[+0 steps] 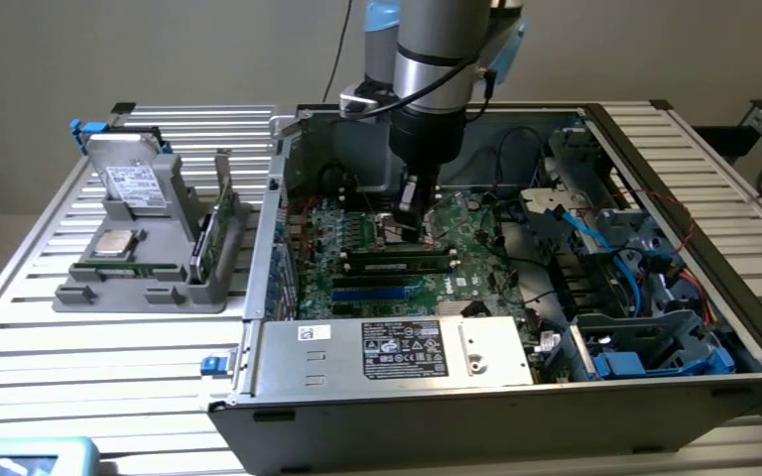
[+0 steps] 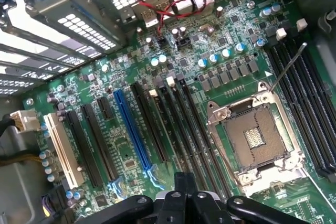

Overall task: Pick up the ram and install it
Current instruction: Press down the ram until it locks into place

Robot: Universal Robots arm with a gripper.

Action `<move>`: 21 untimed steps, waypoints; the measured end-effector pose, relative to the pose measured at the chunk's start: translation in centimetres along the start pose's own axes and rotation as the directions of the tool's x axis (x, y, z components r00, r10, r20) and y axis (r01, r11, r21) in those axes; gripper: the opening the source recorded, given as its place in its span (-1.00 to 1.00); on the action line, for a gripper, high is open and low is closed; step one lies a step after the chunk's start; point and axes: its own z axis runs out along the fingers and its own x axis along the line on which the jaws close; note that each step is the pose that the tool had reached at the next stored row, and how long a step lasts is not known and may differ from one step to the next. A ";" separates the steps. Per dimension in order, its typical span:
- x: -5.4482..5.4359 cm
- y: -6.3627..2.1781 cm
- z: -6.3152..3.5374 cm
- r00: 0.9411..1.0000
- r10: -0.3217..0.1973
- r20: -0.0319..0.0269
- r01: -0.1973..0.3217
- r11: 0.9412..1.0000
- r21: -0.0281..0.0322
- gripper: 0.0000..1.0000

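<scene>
Closest up is the silver box (image 1: 354, 352) with the sticker, at the front of the open case (image 1: 487, 416) on the counter (image 1: 90, 367). Just past it on the board (image 1: 474, 283) there's a long thin stick with dark chips and a small label, lying along a slot. I'm reading that as the ram (image 1: 401, 266), and it looks like it's already in the slot, not off in the grey holder (image 1: 103, 293) at the exterior view's left.

The hand (image 1: 415, 230) hangs right behind the ram, low over the board and near it, but I don't see it touching. From the wrist view the hand (image 2: 181, 192) is over the long black slots (image 2: 184, 129) beside the empty CPU socket (image 2: 257, 140). It's shut and hasn't got anything in it.

So my guess is the pickup is done and the stick has been placed. What I can't judge is whether it's pushed fully home with the latches closed. That part could well be left.

Farther back there's just cables (image 1: 593, 228) and the rear wall of the case.
</scene>
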 end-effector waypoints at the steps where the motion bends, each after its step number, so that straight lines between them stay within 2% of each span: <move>1: 0.0 0.00 0.00 1.000 0.017 0.000 -0.017 1.000 -0.002 -0.79; 5: 0.0 0.00 0.00 0.996 0.086 0.000 -0.086 0.996 -0.009 -0.79; 11: 0.0 0.00 0.01 0.985 0.175 -0.001 -0.175 0.984 -0.018 -0.79; 17: 0.0 0.00 0.01 0.970 0.241 0.007 -0.241 0.970 -0.012 -0.79; 21: 0.0 0.01 0.00 0.956 0.293 0.009 -0.293 0.956 -0.014 -0.79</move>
